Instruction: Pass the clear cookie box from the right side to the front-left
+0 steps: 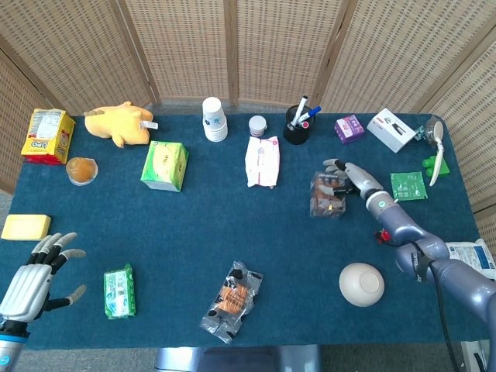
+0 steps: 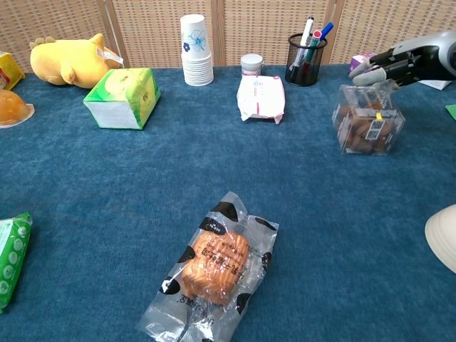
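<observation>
**Clear box under the right hand, right of the table's middle**

Blue cloth covers the table (image 1: pixel 194 225), and places here are given from the cookie bag (image 1: pixel 232 301) lying near its front edge. Right of the bag sits a white bowl (image 1: pixel 361 284). Left of it lies a green packet (image 1: pixel 119 291), and further left, over the table's corner, the left hand (image 1: pixel 31 273) hangs with its fingers spread and nothing in it.

Back and to the right of the bag stands the cookie box (image 1: pixel 326 195), clear, with dark cookies inside. The right hand (image 2: pixel 399 64) lies over its top, fingers (image 1: pixel 335 166) reaching across the lid; whether they truly clasp it, I cannot tell.

Further back, straight behind the bag, lies a white pouch (image 1: pixel 262 161); to its left a green tissue box (image 1: pixel 164 165). At the far edge stand paper cups (image 1: pixel 215 118), a pen holder (image 1: pixel 297 124), and, far left, a yellow plush (image 1: pixel 118 122).
</observation>
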